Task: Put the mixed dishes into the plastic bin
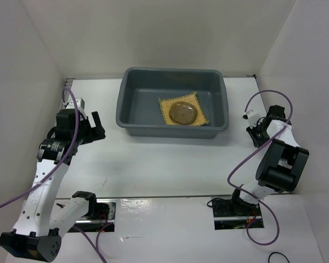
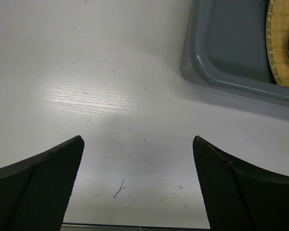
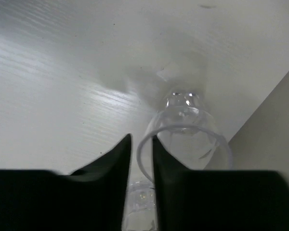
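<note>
Two dishes (placemat [image 1: 165, 105] and plate [image 1: 182, 113]) are seen in the plastic bin [image 1: 142, 104], upper centre; the cup [image 3: 188, 139], lower right of the wrist view, is pinched at its rim by the right jaws; the left jaws are spread open.

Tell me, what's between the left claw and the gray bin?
Nothing but bare white table. The left wrist view shows it between the open left claw and the bin corner.

Top view high, rear, downward; wrist views close above table [image 2: 111, 86]; left shares bin [image 1: 142, 104].
</note>
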`<action>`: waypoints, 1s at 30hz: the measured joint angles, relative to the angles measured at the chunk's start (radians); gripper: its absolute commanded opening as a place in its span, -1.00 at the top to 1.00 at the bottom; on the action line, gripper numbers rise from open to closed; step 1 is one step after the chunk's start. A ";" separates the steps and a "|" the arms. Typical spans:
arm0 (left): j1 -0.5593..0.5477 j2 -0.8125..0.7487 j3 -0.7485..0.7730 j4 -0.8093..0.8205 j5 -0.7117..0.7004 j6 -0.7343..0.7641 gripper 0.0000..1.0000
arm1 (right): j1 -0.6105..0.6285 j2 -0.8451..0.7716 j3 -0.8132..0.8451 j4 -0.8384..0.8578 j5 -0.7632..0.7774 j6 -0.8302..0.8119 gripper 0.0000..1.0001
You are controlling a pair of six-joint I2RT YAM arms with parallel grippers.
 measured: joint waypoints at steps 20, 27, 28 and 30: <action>0.000 -0.022 -0.029 0.041 0.000 0.000 -1.00 | 0.734 -0.437 0.644 -0.102 0.097 0.304 1.00; 0.000 -0.010 -0.035 0.049 0.000 0.000 -1.00 | 0.782 0.047 0.979 -0.162 0.011 0.370 1.00; 0.000 -0.010 -0.037 0.051 0.000 0.000 -1.00 | 0.793 0.109 1.003 -0.172 0.006 0.371 1.00; 0.000 -0.010 -0.039 0.052 0.000 0.000 -1.00 | 0.840 0.237 1.059 -0.216 0.010 0.369 1.00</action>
